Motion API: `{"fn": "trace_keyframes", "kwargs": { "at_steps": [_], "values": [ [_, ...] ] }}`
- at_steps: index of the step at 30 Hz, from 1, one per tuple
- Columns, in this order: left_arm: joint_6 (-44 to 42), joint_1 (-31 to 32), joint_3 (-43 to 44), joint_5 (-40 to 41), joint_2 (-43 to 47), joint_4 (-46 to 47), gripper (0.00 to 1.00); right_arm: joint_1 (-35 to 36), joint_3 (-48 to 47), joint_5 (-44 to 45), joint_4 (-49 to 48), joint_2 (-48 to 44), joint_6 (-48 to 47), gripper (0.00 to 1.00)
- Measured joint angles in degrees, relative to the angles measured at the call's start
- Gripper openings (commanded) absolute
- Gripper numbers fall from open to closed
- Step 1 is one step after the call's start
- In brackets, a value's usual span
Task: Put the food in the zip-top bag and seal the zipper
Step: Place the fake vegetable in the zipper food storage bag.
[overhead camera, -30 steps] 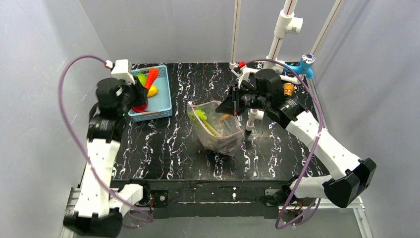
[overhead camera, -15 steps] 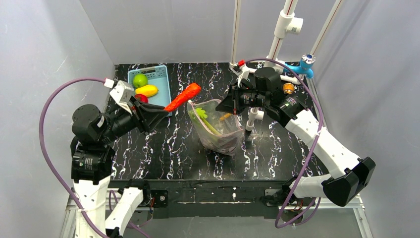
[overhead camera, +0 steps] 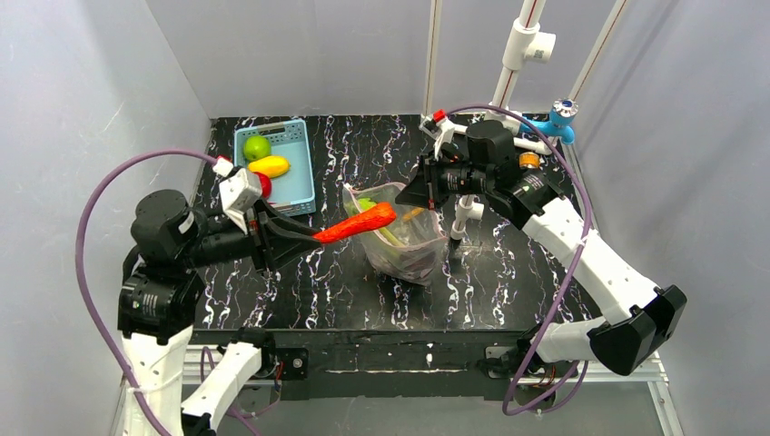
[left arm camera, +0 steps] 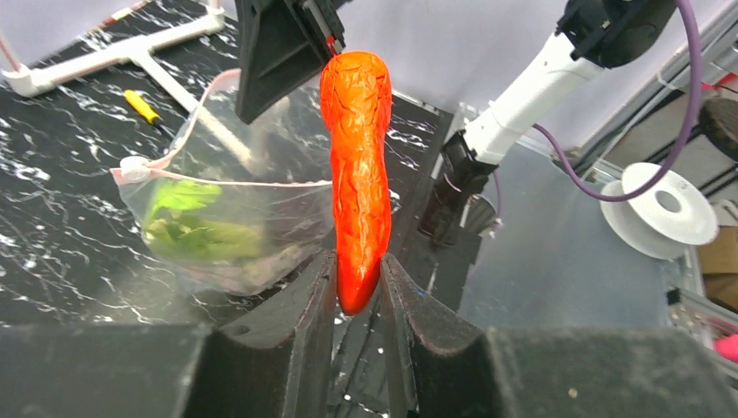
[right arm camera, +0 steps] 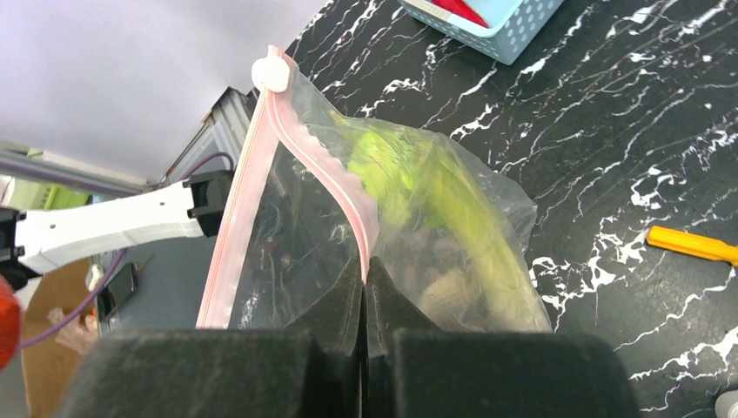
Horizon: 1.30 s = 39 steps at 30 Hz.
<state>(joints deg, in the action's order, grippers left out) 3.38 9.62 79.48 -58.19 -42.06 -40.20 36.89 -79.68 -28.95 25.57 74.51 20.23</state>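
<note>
Now that the left arm has swung rightward, the left gripper [overhead camera: 307,238], near-left, brings the red chili [overhead camera: 359,222], clamped by its thin end, to the zip-top bag [overhead camera: 409,250] at mid-table. The chili's long axis runs left to right, thick end pointing right over the mouth, so release seems close. Beyond, the right gripper [overhead camera: 416,195] pinches the zipper [right arm camera: 237,209], holding it open. Far left, the basket [overhead camera: 295,163] holds more fruit.

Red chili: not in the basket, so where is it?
Top view, left of centre: the red chili is held aloft in the left hand, far end over the open zip-top bag.
</note>
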Motion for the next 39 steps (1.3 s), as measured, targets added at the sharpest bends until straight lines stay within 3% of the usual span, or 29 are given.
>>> {"fn": "trace_keyframes", "kwargs": {
  "at_steps": [13,28,31,35,39],
  "values": [
    [2.6,1.8,-1.0,-1.2,-10.6,-3.4,0.0,1.4,-1.7,-6.8,1.4,1.8,-4.9,0.01],
    [-0.9,9.7,8.0,5.7,-21.6,-17.3,0.0,1.8,-1.7,-7.3,1.5,1.8,-7.8,0.01],
    [1.1,10.8,8.6,8.3,-23.8,-15.9,0.17,1.8,-1.7,-7.3,1.5,1.8,-7.8,0.01],
    [5.1,12.4,8.1,11.3,-25.1,-12.2,0.48,1.9,-1.7,-7.3,1.5,1.8,-7.5,0.01],
    [8.6,13.0,7.8,12.3,-24.7,-7.6,0.62,2.2,-1.7,-7.3,1.5,1.8,-7.0,0.01]
  ]
}}
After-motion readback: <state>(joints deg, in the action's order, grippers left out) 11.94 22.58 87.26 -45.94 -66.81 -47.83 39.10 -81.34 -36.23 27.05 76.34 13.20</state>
